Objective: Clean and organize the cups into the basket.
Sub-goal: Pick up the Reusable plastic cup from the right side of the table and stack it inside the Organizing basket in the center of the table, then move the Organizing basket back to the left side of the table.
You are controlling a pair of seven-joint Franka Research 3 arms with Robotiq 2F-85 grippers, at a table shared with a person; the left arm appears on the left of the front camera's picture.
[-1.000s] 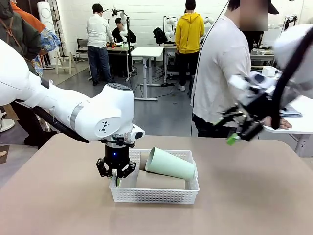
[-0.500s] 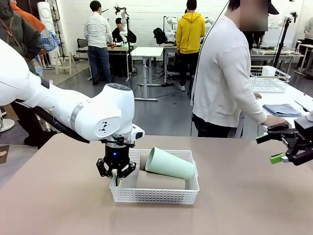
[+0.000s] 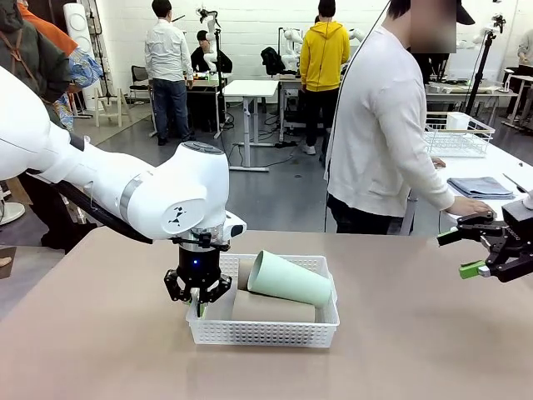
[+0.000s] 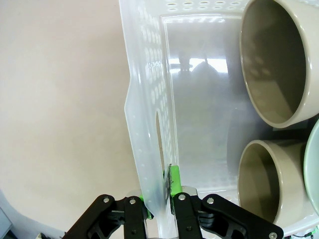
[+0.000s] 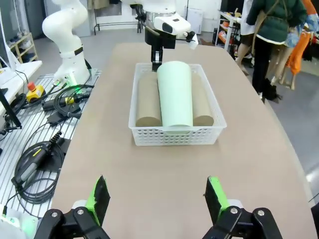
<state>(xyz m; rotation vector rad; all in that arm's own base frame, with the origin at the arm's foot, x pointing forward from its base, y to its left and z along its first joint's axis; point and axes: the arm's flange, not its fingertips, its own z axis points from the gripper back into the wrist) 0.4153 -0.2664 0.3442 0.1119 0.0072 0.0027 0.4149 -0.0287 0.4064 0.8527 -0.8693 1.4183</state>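
Basket (image 3: 265, 332): white, perforated, standing on the tan table (image 3: 416, 333) near its middle; serves as the landmark for all entries. Contents: three cups lying on their sides inside the basket. Two brown cups (image 5: 148, 102) rest side by side on the basket floor, their open mouths toward the left gripper's end; the mint cup (image 3: 289, 278) lies on top of them, along the gap between the pair, slightly tilted. No cup shows on the table outside the basket. Left gripper (image 4: 159, 196): at the basket's left short end, fingers clenched on the thin side wall, one green pad (image 4: 174, 180) inside and one outside, the wall bowed where it is pinched. Right gripper (image 3: 489, 250): well apart from the basket, at the table's right edge, fingers spread wide and empty. Status, judged: gathering appears complete, all three cups being in the basket; what seems left is squaring up the basket and letting go of its wall.
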